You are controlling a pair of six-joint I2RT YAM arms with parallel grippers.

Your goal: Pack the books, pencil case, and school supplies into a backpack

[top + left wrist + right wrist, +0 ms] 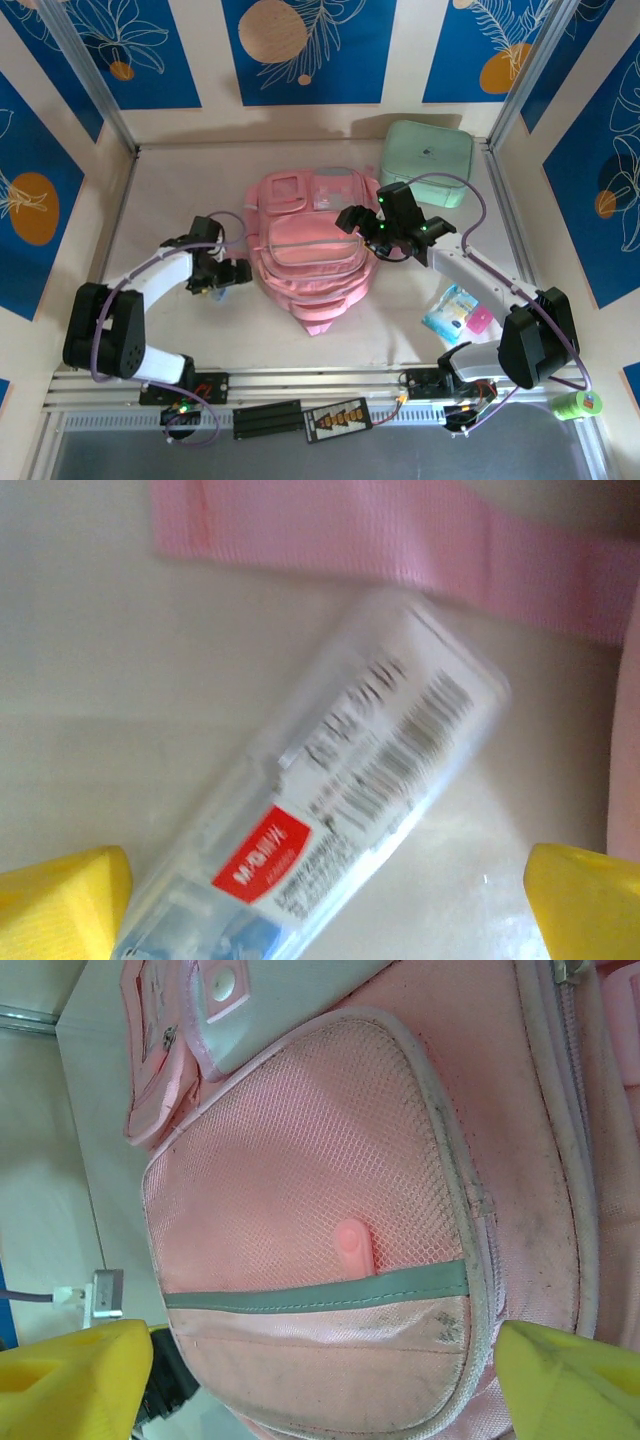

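Left wrist view: clear plastic case [330, 800] lies diagonally between the released left end effector's [325, 890] fingers [60, 900], beside the backpack [400, 540]; right end effector [320, 1370] likewise released.

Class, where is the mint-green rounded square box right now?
In the top view, the mint-green rounded square box sits at the far right corner of the table, just right of the far end of the soft light-pink fabric backpack.
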